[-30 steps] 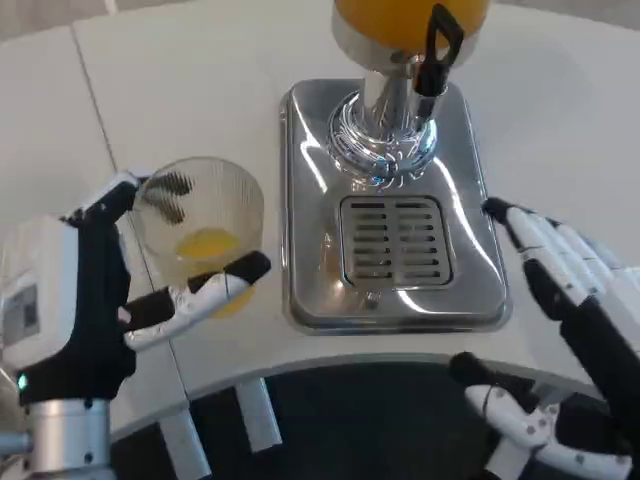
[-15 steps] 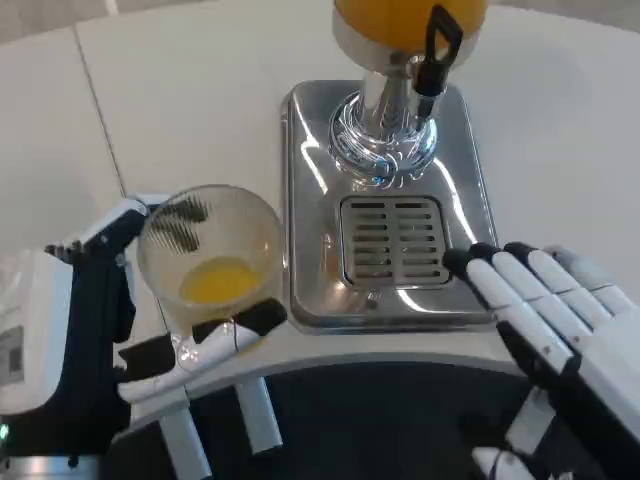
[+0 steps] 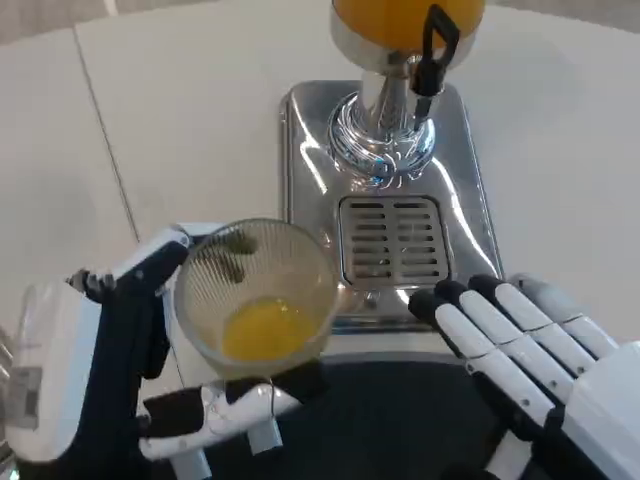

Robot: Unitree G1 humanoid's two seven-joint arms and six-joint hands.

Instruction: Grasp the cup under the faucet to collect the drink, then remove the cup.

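Note:
A clear ribbed cup [image 3: 258, 295] with a little orange drink in its bottom is held by my left hand [image 3: 120, 360], fingers wrapped around its sides, at the table's near edge left of the drip tray. The dispenser's black faucet lever [image 3: 436, 45] hangs over the slotted grate [image 3: 392, 240], where nothing stands. My right hand [image 3: 530, 350] hovers flat and open at the tray's front right corner, fingers stretched toward the grate.
The chrome dispenser base [image 3: 380, 135] with its orange-filled tank [image 3: 405, 15] stands on the steel drip tray [image 3: 300, 160]. White table [image 3: 180, 110] spreads to the left and back. A dark gap lies below the table's near edge.
My left hand has carried the cup toward me and to the right, up to the table's front edge. My right hand has slid left over the tray's front corner.

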